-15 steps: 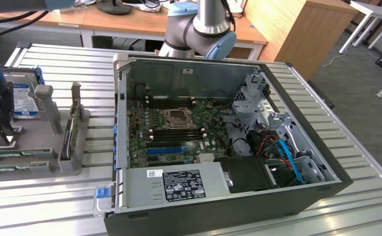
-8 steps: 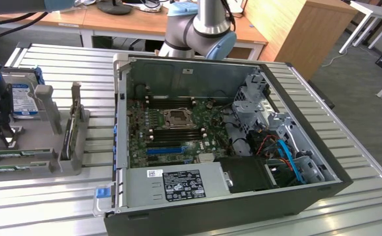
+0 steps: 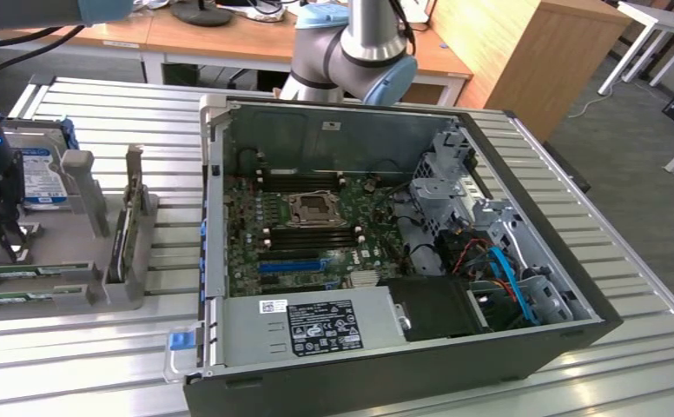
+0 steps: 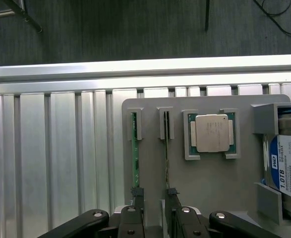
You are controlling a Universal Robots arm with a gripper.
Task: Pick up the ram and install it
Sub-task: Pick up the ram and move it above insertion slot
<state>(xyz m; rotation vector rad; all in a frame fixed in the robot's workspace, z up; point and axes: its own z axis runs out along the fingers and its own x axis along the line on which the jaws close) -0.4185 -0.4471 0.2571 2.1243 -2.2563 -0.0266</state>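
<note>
- Looking down from the wrist view, the gripper [image 4: 154, 194] sits over the near end of a gray tray [image 4: 219, 183] on the ribbed metal table [image 4: 61, 173].
- Its fingers [image 4: 137, 194] are spread wide apart and hold nothing.
- The ram [image 4: 134, 148] is a thin green stick standing on its edge in the tray's outermost slot, the one nearest the bare table.
- Its long axis runs straight away from the gripper along the slot, so the fingers are at one end of it, not at its middle.
- The bit that matters: the ram isn't centred in the gap. One fingertip lines up roughly over the ram's near end. The other lines up over a second stick [image 4: 166, 148] in the next slot. The gap itself is over the bare strip of tray between the two.
- I can't tell how high the fingertips are above the sticks, or whether they touch them.
- Further along the tray are a square processor chip [image 4: 212, 133] and then a hard drive [image 4: 290, 168], both well away from the fingers.
- In the exterior view, the open computer case [image 3: 384, 387] sits on the same table to the right of the tray, and nothing has been picked up for it yet.
</note>
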